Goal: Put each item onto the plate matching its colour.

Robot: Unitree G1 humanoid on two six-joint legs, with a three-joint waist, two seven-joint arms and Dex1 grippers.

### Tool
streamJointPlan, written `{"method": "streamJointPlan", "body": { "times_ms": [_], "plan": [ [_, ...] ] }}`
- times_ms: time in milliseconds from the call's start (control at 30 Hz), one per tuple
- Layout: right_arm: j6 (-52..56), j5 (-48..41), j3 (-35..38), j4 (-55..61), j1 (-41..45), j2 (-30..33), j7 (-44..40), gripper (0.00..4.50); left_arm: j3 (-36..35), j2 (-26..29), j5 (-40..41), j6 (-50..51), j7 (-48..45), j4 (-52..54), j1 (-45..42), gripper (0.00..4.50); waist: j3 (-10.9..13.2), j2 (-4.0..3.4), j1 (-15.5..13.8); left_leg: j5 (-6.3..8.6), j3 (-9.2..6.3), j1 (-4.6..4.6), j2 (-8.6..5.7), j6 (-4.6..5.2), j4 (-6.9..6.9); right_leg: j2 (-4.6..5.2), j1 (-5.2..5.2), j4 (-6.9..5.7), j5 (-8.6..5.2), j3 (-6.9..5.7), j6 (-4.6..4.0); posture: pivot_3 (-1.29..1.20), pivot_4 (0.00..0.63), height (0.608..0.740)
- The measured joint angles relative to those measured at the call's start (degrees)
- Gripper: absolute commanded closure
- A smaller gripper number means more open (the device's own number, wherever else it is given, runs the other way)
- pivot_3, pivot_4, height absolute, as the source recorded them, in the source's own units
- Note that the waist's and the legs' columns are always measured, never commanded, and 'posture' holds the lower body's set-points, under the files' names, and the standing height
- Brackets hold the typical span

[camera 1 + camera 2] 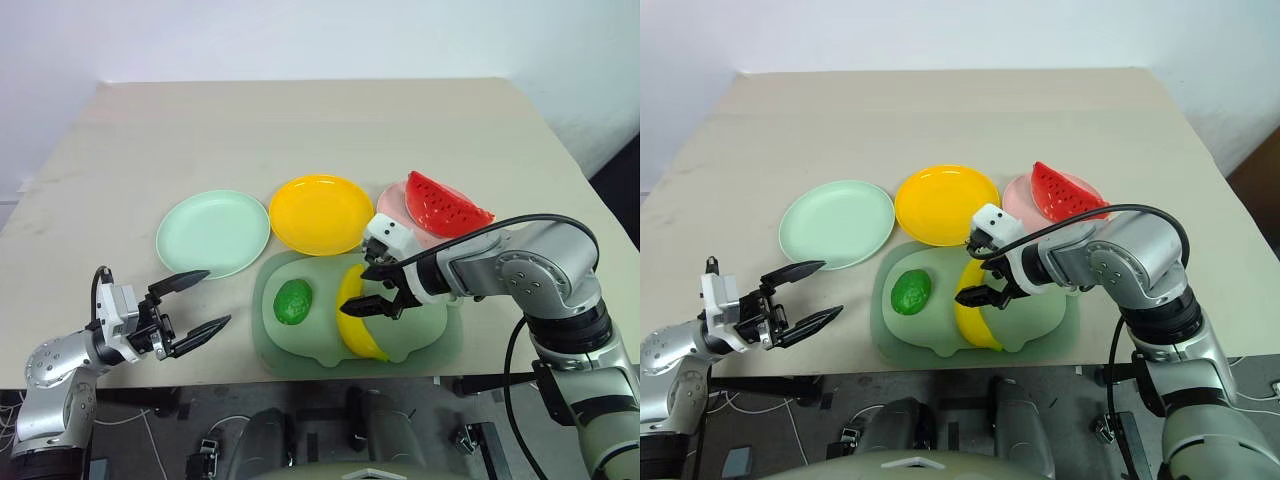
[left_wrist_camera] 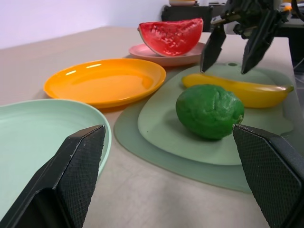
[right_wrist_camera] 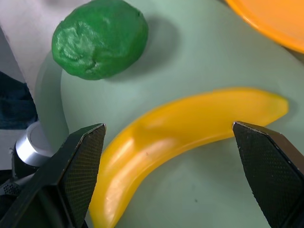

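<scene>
The banana [image 1: 352, 322] is lying on the sage-green mat [image 1: 430, 335] at the near edge of the worktop [image 1: 300, 130], with the bumpy green fruit [image 1: 294, 301] resting just beside it on the same mat, toward the robot's left. The watermelon slice [image 1: 446, 203] is already sitting on the pink plate [image 1: 392, 203], while the yellow plate [image 1: 321, 213] and the mint green plate [image 1: 213, 232] are lying bare in a row behind the mat. The right gripper [image 1: 381, 289] is hanging directly over the middle of the banana, pointing downward, its fingers [image 3: 268, 164] standing spread wide along the length of the fruit and gripping nothing. The left gripper [image 1: 194, 306] is hovering low off the mat's left side, near the mint green plate, aiming level toward the green fruit; its fingers [image 2: 76, 171] are also standing wide apart and are holding nothing.
</scene>
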State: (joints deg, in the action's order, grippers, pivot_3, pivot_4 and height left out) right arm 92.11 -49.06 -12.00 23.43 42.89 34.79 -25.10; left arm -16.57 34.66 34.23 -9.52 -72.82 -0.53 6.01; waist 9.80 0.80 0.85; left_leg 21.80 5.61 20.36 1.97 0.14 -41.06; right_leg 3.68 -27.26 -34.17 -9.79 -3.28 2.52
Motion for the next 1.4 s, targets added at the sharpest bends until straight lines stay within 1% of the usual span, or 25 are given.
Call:
{"method": "streamJointPlan", "body": {
  "times_ms": [233,433,667,833,933,1033,1067,1167,1200,1400],
  "plan": [
    [0.0,-3.7,-0.4,-0.1,-0.1,-2.1,7.0,0.03,0.0,0.0,0.0,-1.1,-0.8,-1.6,-0.1,0.0,0.0,0.03,0.2,0.0,0.0,-0.02,0.02,0.0,0.0,-0.02,0.01,0.0,0.0,0.0,0.0,0.0,0.15,0.736],
    [0.0,-5.0,-3.6,-1.5,-1.0,-3.7,11.9,0.03,0.0,0.0,0.0,-1.5,-1.4,-2.7,-0.2,0.0,-0.1,0.06,0.1,0.0,0.01,0.01,0.03,0.0,0.01,-0.01,-0.02,0.0,0.0,0.0,0.0,0.0,0.15,0.736],
    [0.0,-5.8,-4.4,-1.6,-0.9,-5.2,15.2,0.03,0.0,0.0,0.0,-2.6,-1.9,-3.8,-0.5,0.0,-0.1,0.06,0.1,0.0,-0.01,0.02,0.03,0.01,0.0,0.0,0.0,0.01,0.0,0.0,0.0,0.0,0.15,0.736],
    [0.0,-5.6,-5.2,-1.7,-0.8,-5.6,15.8,0.03,0.1,-0.1,-0.1,-2.7,-1.9,-3.8,-1.0,0.0,-0.1,0.06,0.1,0.01,-0.01,0.01,0.03,0.01,0.01,0.0,0.0,0.01,0.0,0.0,0.0,0.0,0.15,0.736],
    [0.0,-4.8,-5.9,-1.7,-0.4,-5.7,15.8,0.55,0.1,-0.4,-0.1,-2.7,-1.9,-3.8,-1.3,0.0,-0.1,0.06,0.1,0.01,-0.01,0.01,0.03,0.01,0.01,0.0,0.0,0.01,0.0,0.0,0.0,0.0,0.15,0.736],
    [0.0,-3.5,-6.6,-1.7,-0.3,-5.7,15.6,1.51,0.1,-0.5,-0.4,-2.7,-1.9,-3.8,-1.4,0.0,-0.1,0.06,0.1,0.01,-0.01,0.01,0.03,0.01,0.01,0.0,0.0,0.01,0.0,0.0,0.0,0.0,0.15,0.736],
    [0.0,-3.3,-6.9,-1.6,-0.3,-5.6,15.4,1.94,0.1,-0.5,-0.5,-2.7,-1.9,-3.8,-1.4,0.0,-0.1,0.07,0.1,0.01,-0.01,0.0,0.03,0.01,0.01,0.0,0.01,0.01,0.0,0.0,0.0,0.0,0.15,0.736],
    [0.0,-2.8,-7.3,-1.4,-0.3,-5.4,14.6,2.83,0.2,-0.6,-0.5,-2.5,-1.5,-3.7,-1.5,0.0,-0.1,0.07,0.1,0.01,-0.02,0.0,0.03,0.01,0.0,0.0,0.01,0.02,0.0,0.0,0.0,0.0,0.15,0.736],
    [0.0,-2.5,-7.5,-1.4,-0.3,-5.2,14.3,2.89,0.2,-0.6,-0.5,-2.4,-1.3,-3.5,-1.5,0.0,-0.1,0.08,0.1,0.01,-0.03,-0.01,0.03,0.01,0.0,0.0,0.03,0.02,0.0,-0.01,0.0,0.0,0.15,0.736],
    [-0.2,-1.0,-7.6,-1.4,-0.3,-4.6,12.5,2.89,0.6,-1.0,-0.5,-2.1,-0.4,-2.6,-1.5,0.0,-0.1,0.08,0.0,0.01,-0.04,-0.01,0.03,0.01,0.0,0.02,0.04,0.03,-0.01,0.0,-0.01,0.0,0.15,0.736]
  ]
}}
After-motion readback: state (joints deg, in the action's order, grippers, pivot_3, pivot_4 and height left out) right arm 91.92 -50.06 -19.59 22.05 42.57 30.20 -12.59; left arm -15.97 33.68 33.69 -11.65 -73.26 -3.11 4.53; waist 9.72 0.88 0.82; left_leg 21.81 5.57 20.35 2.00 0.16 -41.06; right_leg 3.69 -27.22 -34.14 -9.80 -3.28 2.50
